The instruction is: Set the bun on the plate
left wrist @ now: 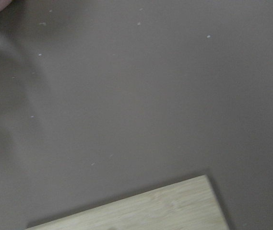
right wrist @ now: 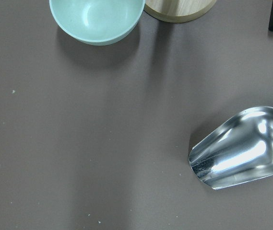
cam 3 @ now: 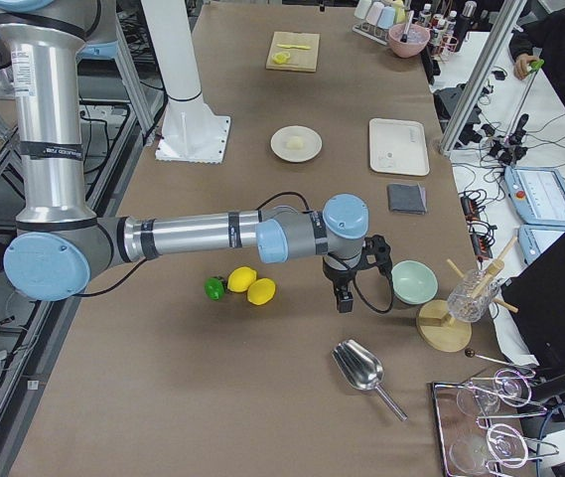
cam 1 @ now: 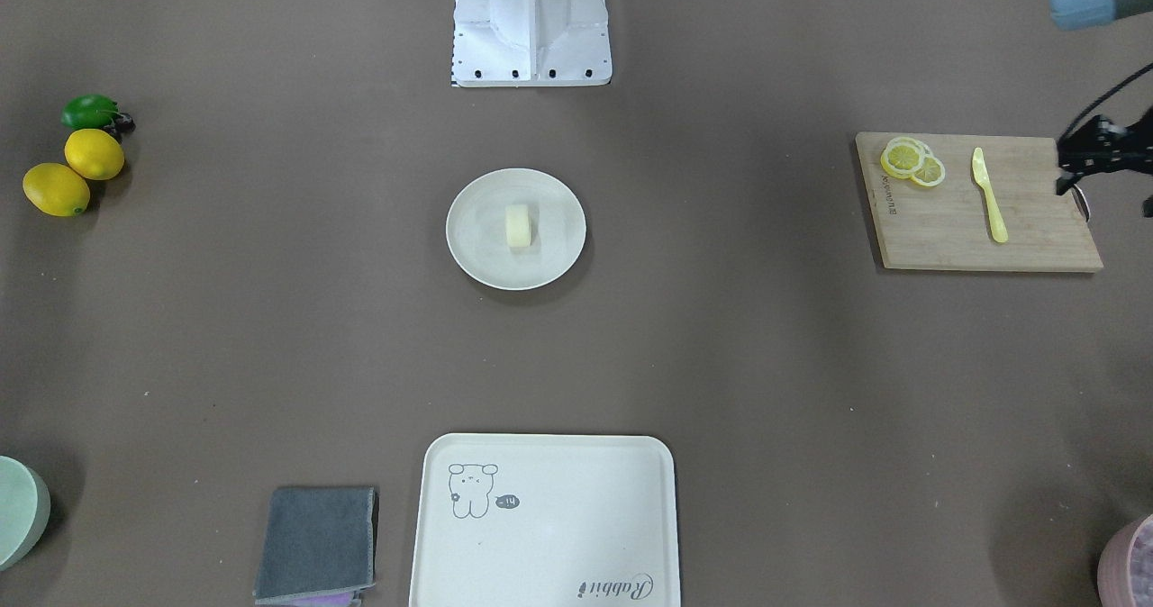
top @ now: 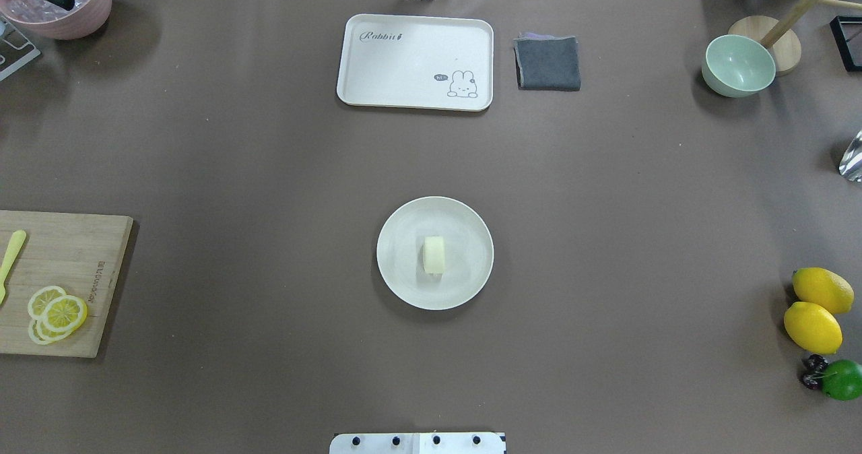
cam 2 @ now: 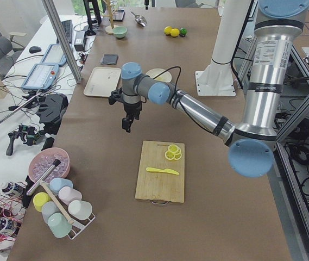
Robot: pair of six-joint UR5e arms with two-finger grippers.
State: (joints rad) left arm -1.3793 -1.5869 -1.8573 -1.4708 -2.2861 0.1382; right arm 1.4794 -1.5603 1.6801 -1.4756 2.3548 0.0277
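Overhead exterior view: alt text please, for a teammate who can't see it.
A small pale bun lies at the middle of a round cream plate, centred on the brown table. A cutting board with lemon slices sits at the view's left edge, whole lemons at the right, a rabbit tray beyond.

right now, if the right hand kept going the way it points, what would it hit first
Probably bare table, as far as depth shows: the right hand points straight down at a spot between the green bowl and the metal scoop.
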